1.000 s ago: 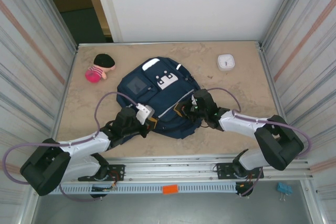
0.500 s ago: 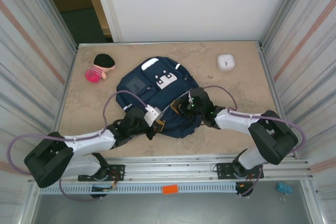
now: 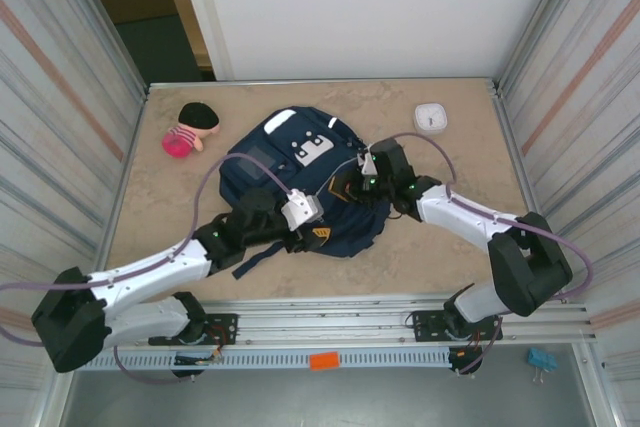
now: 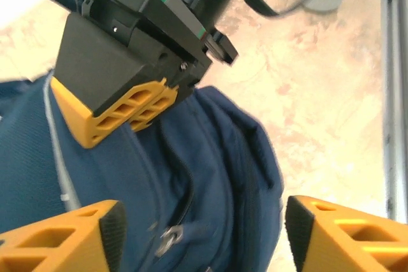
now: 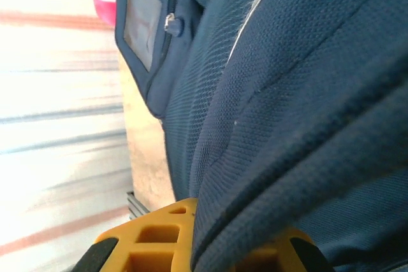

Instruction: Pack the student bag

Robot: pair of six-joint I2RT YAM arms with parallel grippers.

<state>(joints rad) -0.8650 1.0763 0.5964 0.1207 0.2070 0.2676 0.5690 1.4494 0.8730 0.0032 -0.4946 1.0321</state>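
Note:
The navy student bag (image 3: 290,172) lies flat in the middle of the table, white patch up. My left gripper (image 3: 322,231) hovers over its near right part. In the left wrist view that gripper (image 4: 201,240) is open, its orange fingers (image 4: 64,234) either side of a seam with a metal zipper pull (image 4: 167,239), the bag (image 4: 210,176) below. My right gripper (image 3: 350,187) is at the bag's right side, and its orange fingertips (image 4: 115,109) pinch the cloth. In the right wrist view this gripper (image 5: 204,246) is shut on a fold of the bag (image 5: 287,93).
A small doll (image 3: 190,127) in pink with dark hair lies at the back left of the table. A white round object (image 3: 431,118) sits at the back right. Corrugated metal walls (image 3: 60,97) close in both sides. Bare tabletop (image 3: 450,177) lies right of the bag.
My left gripper has opened and moved right and farther onto the bag. The right gripper, still shut on the fabric, has shifted toward the back, and the bag has moved with it.

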